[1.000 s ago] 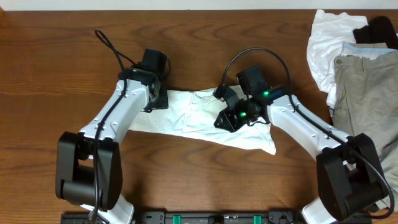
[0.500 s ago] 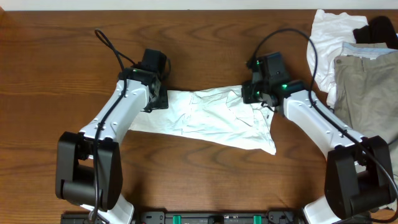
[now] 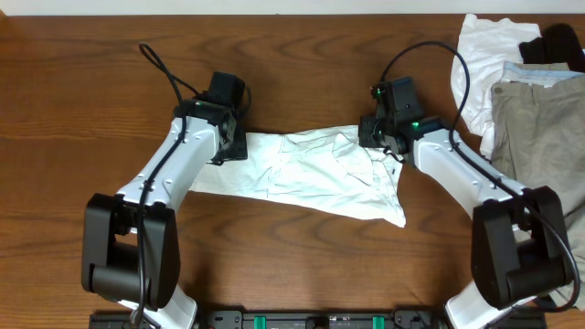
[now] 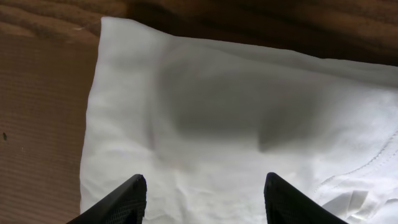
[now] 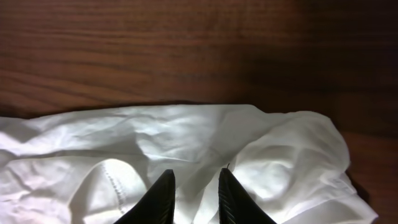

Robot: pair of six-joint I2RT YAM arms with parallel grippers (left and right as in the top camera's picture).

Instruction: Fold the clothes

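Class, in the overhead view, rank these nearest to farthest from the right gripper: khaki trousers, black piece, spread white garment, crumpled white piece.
1. Spread white garment, under the right gripper.
2. Crumpled white piece, to its right.
3. Khaki trousers, right edge.
4. Black piece, far corner.

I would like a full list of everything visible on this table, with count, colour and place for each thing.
white garment: one, white, wrinkled, lying at the middle of the table between the two arms
white cloth: one, white, in the pile at the far right corner
khaki trousers: one, khaki, on that pile at the right edge
black piece: one, black, at the far end of the pile
table: one, brown wood, under everything
left gripper: one, black, open over the garment's left end
right gripper: one, black, fingers slightly apart over the garment's right end
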